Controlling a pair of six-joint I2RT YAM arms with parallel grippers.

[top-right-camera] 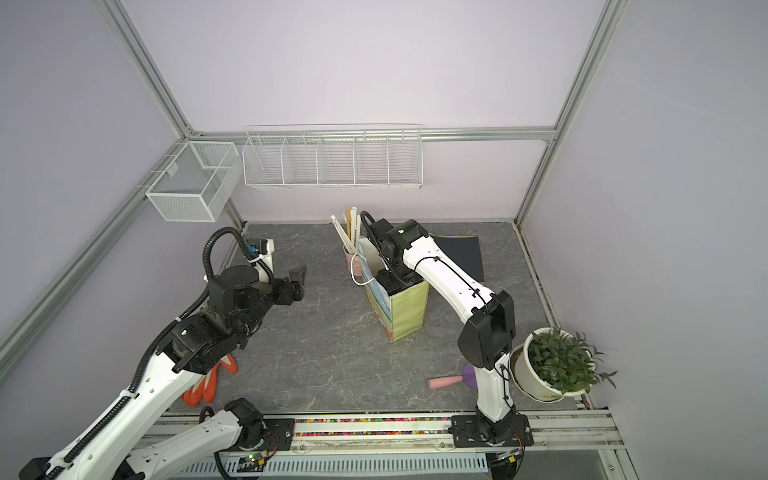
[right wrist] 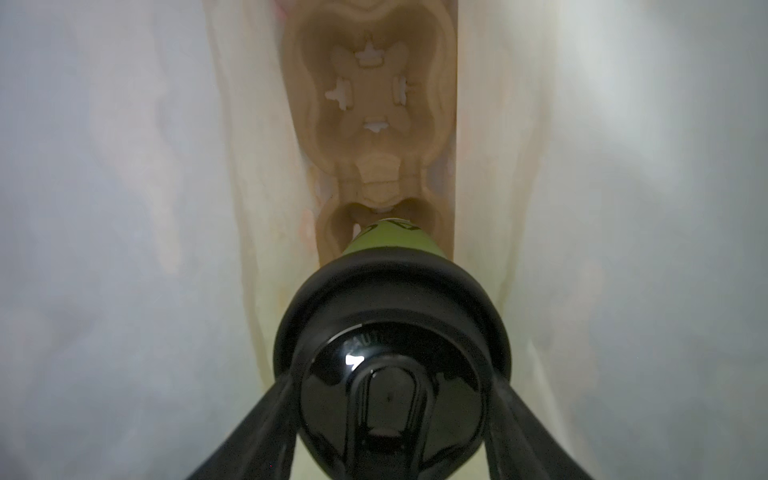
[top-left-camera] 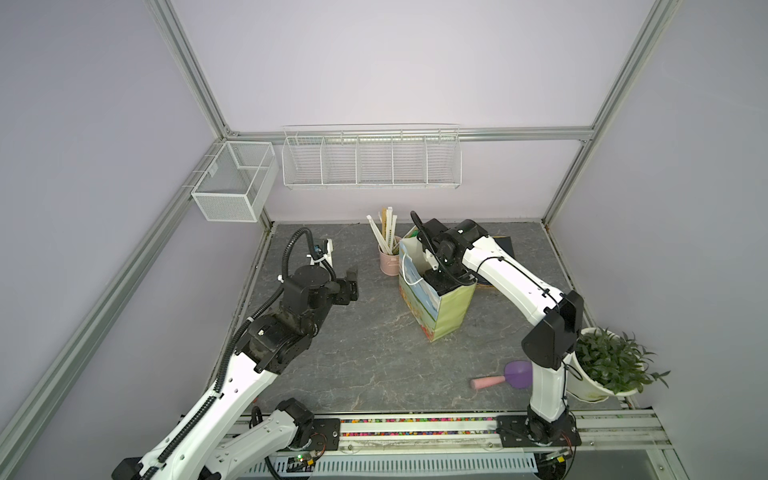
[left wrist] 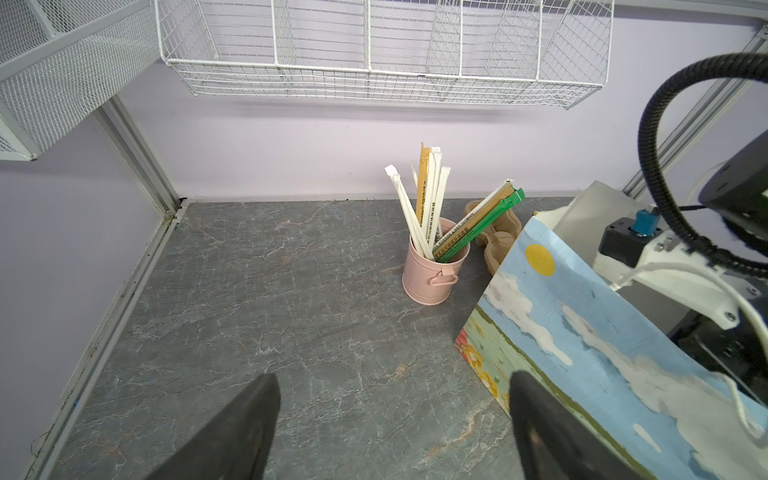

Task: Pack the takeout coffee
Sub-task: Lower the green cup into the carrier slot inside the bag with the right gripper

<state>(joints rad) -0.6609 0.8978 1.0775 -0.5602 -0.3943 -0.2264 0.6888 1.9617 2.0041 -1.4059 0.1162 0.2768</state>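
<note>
Grey marbled tabletop (top-left-camera: 353, 365) filled the lower half of both top views, and the printed paper bag (top-left-camera: 451, 307) stood right of centre with the right arm reaching down into its mouth. Judging by that, the packing was nearly done: the cup was inside the bag but not yet let go.

Both top views hid the bag's inside completely. Only the right wrist view showed it: a cardboard cup tray (right wrist: 365, 95) lay on the bottom, and the right gripper (right wrist: 392, 382) was clamped on the black lid (right wrist: 390, 299) of the green coffee cup (right wrist: 390, 245). The cup's base was at the tray's nearer socket, though I could not tell whether it was fully seated. What was left looked like releasing the cup and pulling out.

The left wrist view showed the left gripper (left wrist: 392, 378) spread wide and empty above bare tabletop, beside the bag.
</note>
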